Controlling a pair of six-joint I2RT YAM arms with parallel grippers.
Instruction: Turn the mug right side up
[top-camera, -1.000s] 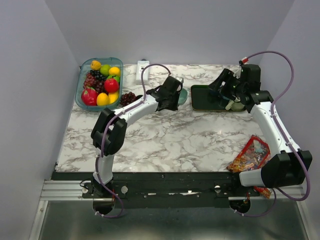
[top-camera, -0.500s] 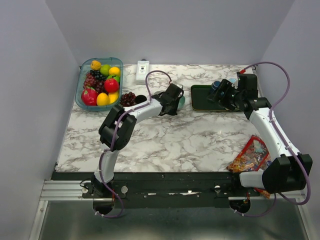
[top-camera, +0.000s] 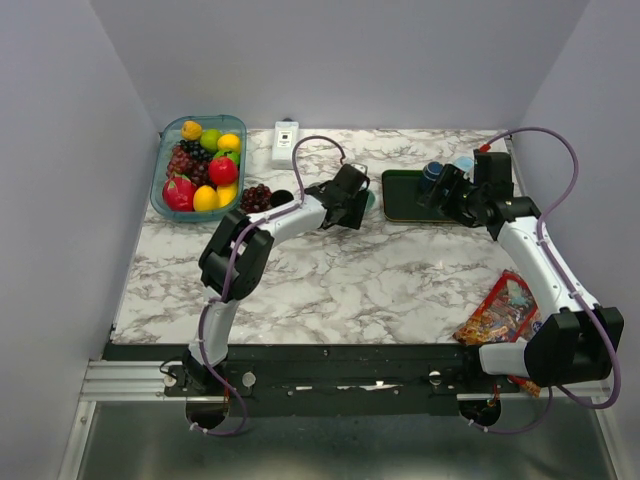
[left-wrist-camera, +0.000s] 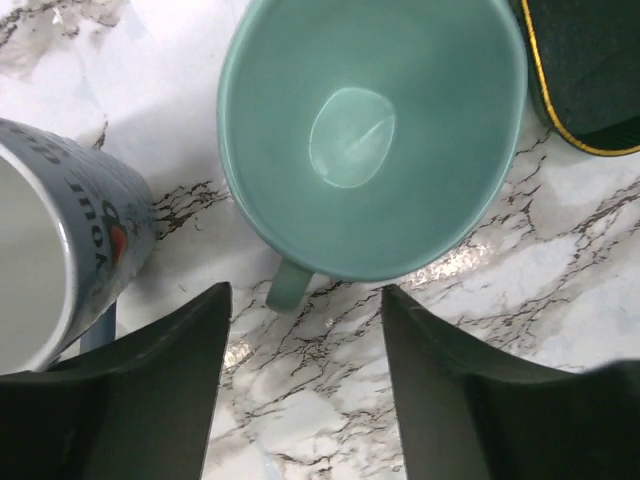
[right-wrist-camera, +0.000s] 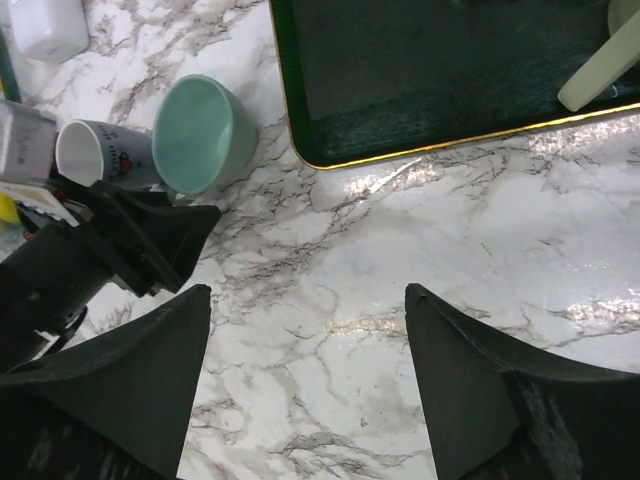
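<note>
Right gripper (right-wrist-camera: 308, 295): jaws wide apart, holding nothing, above the marble table (right-wrist-camera: 330, 340). Left gripper (top-camera: 352, 208): jaws parted, gripping nothing. The teal mug (left-wrist-camera: 370, 140) sits just beyond its fingertips, handle toward the gap, mouth facing the left wrist camera. 1 printed mug (left-wrist-camera: 100, 230) is just beside it, with the green tray (right-wrist-camera: 420, 70) on the opposite side.

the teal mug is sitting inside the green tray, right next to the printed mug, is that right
Not quite. The teal mug stands on the marble table beside the green tray, not inside it, as the left wrist view shows. It is right next to the printed mug.
</note>
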